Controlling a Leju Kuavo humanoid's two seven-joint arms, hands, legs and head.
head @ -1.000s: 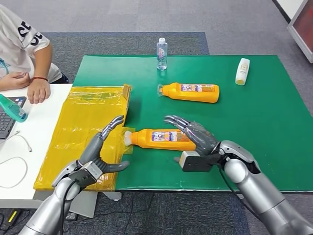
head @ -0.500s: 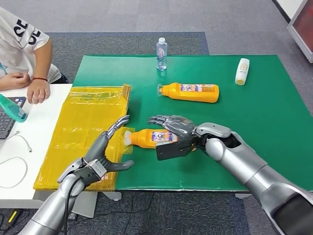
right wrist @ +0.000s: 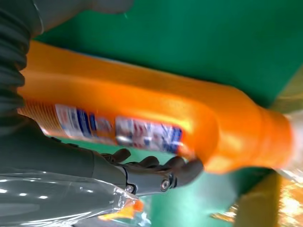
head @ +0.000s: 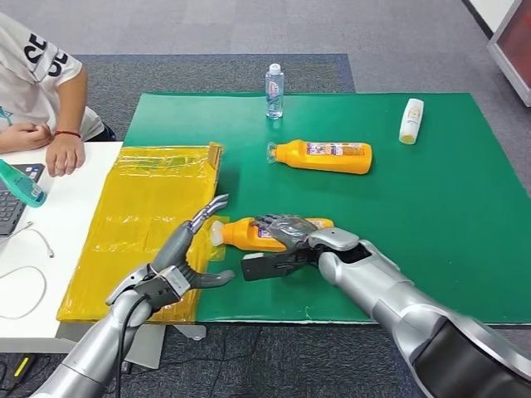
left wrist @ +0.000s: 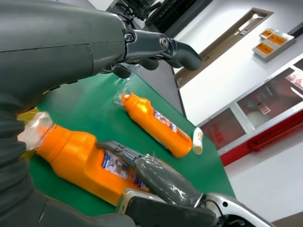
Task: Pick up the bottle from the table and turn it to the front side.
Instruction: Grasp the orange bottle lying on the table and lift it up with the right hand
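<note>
**Right hand settles over the near bottle**

Right hand (head: 284, 230) now lies across the body of the near orange bottle (head: 241, 235), which rests on its side on the green mat (head: 438, 207) with its clear cap end just over the edge of the yellow plastic sheet (head: 138, 215). A second ago this hand hung behind the bottle's base with fingers spread; half a second ago it was over the label; now it has slid further toward the neck, and the forearm has swung low over the mat. That reads as the reach ending and the grasp beginning, so the lift and the turn to the front side are both still ahead.

From the head camera, the fingers drape over the bottle and hide whether they have closed. The right wrist camera fills that gap in part: dark fingers (right wrist: 157, 165) curl along one side of the bottle near the label, touching or nearly so, but the picture is smeared, and I cannot tell whether the grip is made.

Left hand (head: 182, 261) hovers above the yellow sheet, fingers apart and holding nothing, near the cap end; it has crept slightly closer to the bottle. Its wrist camera shows the bottle's cap close by, and beyond it the second orange bottle (left wrist: 155, 123) lying well apart, a small white bottle (left wrist: 197, 140) at its far end.
</note>
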